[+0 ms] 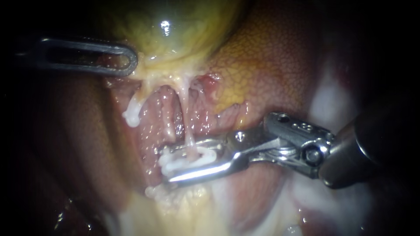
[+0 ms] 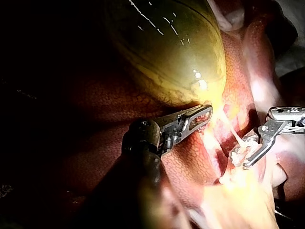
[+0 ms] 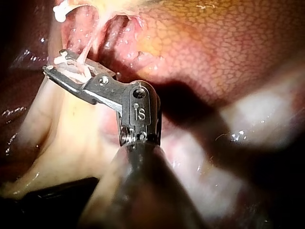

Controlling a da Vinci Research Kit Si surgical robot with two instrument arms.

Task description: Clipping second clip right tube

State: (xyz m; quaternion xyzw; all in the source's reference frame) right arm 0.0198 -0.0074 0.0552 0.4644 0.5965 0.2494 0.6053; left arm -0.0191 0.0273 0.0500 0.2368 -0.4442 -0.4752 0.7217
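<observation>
Step in hand: setting a clip on the right tube (image 1: 187, 124), the thin pale strand running from the gallbladder (image 1: 170, 26) at the far side toward me.

Right instrument (image 1: 168, 165): it comes in from the right and lies across the tube at its near end.

Pincer: partly closed. The two halves stand a little apart with a white clip (image 1: 183, 162) carried between them, and both press on it. The tube passes down into that clip. I cannot tell whether the clip has locked.

Doing it well: I would keep the pincer square across the tube and check that its tips show clear past the tube's left side. I would also make sure only the tube sits inside, not the pink bed behind it. Then squeeze evenly, without pulling, since the strand looks thin and stretched.

Risk: I judge that any sideways tug could tear the tube.

Left instrument (image 1: 130, 61): far left, at the gallbladder's lower edge, well apart from the clip.

Left tube (image 1: 139, 101): it carries its own white piece (image 1: 131, 116).

Liver (image 1: 271, 61): far right, untouched.
</observation>
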